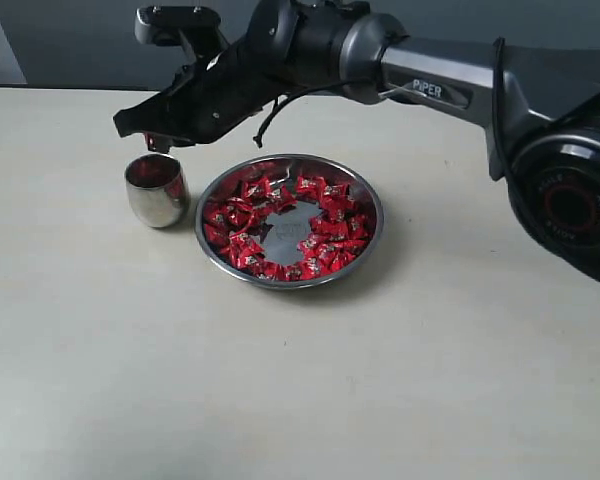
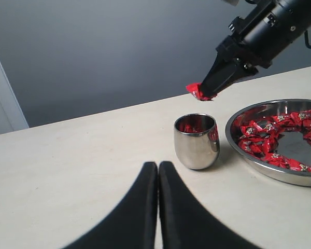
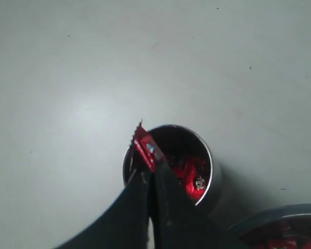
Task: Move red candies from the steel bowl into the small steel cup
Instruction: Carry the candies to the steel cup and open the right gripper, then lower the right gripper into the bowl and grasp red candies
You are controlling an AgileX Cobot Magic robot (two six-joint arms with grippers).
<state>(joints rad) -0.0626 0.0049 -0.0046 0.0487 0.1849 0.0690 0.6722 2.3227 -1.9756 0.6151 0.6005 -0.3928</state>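
The wide steel bowl [image 1: 290,222] holds many red candies [image 1: 242,215] ringed around its bare flat bottom. To its left stands the small steel cup [image 1: 157,189], with red candies [image 3: 192,174] inside it. My right gripper [image 1: 152,141] hangs just above the cup's rim, shut on one red candy [image 2: 197,91] that sticks out past its fingertips [image 3: 150,165]. My left gripper [image 2: 158,167] is shut and empty, high over the table a short way from the cup [image 2: 196,140].
The right arm [image 1: 430,80] stretches from the right edge across the back of the bowl. The pale table [image 1: 300,380] runs bare in front and to the left. A grey wall [image 2: 119,46] stands behind the table.
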